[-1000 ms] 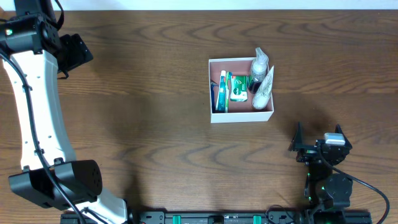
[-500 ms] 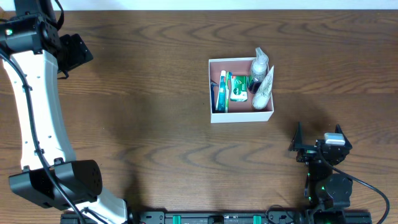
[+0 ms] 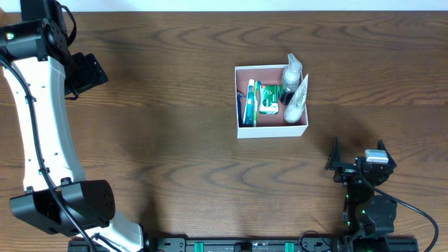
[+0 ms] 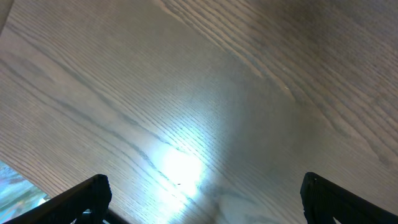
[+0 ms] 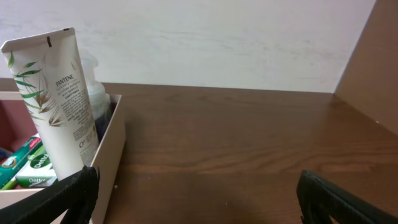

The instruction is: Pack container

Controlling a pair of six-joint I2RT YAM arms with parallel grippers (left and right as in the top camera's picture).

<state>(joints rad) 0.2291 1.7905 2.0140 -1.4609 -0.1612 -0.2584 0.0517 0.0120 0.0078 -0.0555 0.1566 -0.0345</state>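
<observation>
Since nothing loose shows on the surface (image 3: 175,140), packing looks finished or nearly so; the next move probably needs no grasp, only a retreat. One container (image 3: 271,131) sits right of centre, holding one white tube (image 3: 297,103), one bottle (image 3: 292,70), one green pack (image 3: 267,105) and several long blue and green items (image 3: 249,105). Left fingers (image 4: 87,199) and right fingers (image 5: 68,199) are spread wide, holding nothing.

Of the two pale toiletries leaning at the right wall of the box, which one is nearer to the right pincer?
The white Pantene tube with the leaf print; the translucent bottle stands behind it, farther from the right pincer.
</observation>
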